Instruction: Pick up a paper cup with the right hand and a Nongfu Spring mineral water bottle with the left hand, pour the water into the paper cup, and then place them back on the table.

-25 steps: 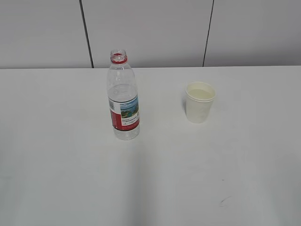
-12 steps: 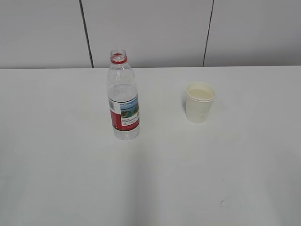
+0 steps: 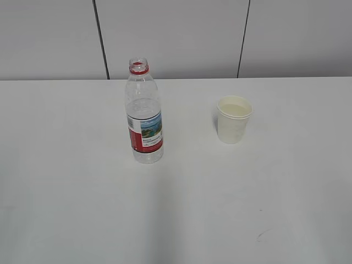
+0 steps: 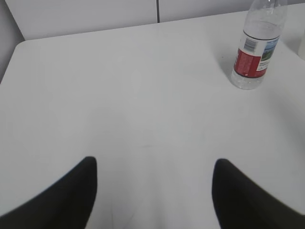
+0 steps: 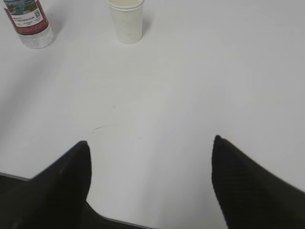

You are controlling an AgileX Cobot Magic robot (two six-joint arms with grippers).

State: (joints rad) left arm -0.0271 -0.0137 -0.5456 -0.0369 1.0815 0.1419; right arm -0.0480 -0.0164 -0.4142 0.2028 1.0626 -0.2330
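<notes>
The Nongfu Spring mineral water bottle (image 3: pixel 144 115) stands upright and capless on the white table (image 3: pixel 66 181), left of centre. It also shows in the left wrist view (image 4: pixel 255 47) and the right wrist view (image 5: pixel 29 21). The paper cup (image 3: pixel 234 119) stands upright to its right, with no liquid showing inside; it also shows in the right wrist view (image 5: pixel 126 19). My left gripper (image 4: pixel 153 164) is open and empty, well back from the bottle. My right gripper (image 5: pixel 151 143) is open and empty near the table's front edge, well back from the cup. Neither arm shows in the exterior view.
A grey panelled wall (image 3: pixel 176 38) runs behind the table's far edge. A small dark mark (image 3: pixel 263 235) lies on the tabletop at the front right; it also shows in the right wrist view (image 5: pixel 106 128). The table's left corner (image 4: pixel 21 45) shows in the left wrist view.
</notes>
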